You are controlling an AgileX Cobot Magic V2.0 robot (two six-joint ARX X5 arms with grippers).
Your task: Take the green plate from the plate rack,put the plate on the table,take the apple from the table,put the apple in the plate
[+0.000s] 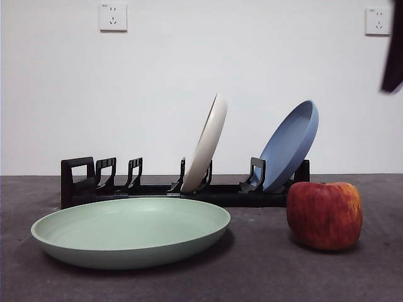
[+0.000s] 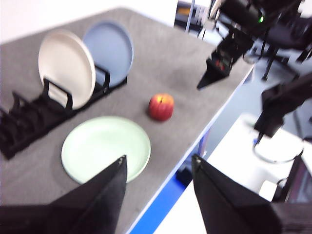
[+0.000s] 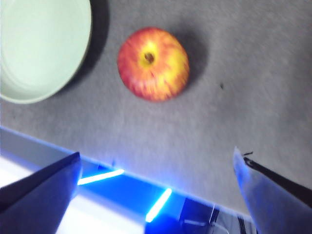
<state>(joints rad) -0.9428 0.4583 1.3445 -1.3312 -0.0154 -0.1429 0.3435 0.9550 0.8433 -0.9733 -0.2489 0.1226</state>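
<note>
Plate rack (image 1: pixel 182 186) at the back of the table (image 1: pixel 264 270); cream-white plate (image 1: pixel 206 143) and blue plate (image 1: pixel 289 145) lean upright in its slots. Green plate (image 1: pixel 131 230) lies flat in front of the rack, empty. Apple (image 1: pixel 325 214) sits on the felt beside it, apart from the rim, nothing between them. Right gripper (image 3: pixel 156 187) hangs above the table edge near the apple, jaws spread wide, holding nothing. Left gripper (image 2: pixel 158 168) high over the green plate's near side, jaws about half open, empty.
</note>
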